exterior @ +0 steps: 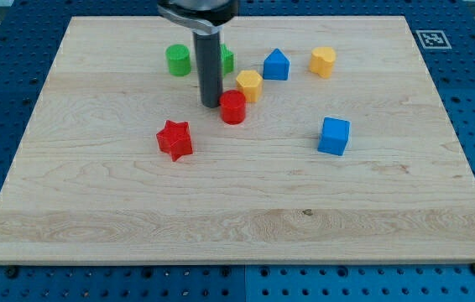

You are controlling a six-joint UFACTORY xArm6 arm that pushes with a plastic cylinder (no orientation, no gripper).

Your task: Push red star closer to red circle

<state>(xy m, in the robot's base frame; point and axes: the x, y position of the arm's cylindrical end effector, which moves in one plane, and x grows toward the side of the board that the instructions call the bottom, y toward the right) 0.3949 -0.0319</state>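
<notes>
My tip (211, 104) resting on the wooden tabletop (237, 218), just left of the red circle (232, 108), red star (174, 139) nearer and left, no jaws on this rod end effector, no containers present.

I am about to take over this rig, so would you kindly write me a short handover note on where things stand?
My tip: on the board, just to the view's left of the red circle, close to it; contact cannot be told.
Red star: toward the view's lower left of the red circle, apart from it, with bare board between.
Nearby: yellow block just above and to the right of the red circle.
Done: the star is not yet next to the circle.
Left: bring the tip round to the star's lower-left side, then push it toward the circle.
</notes>
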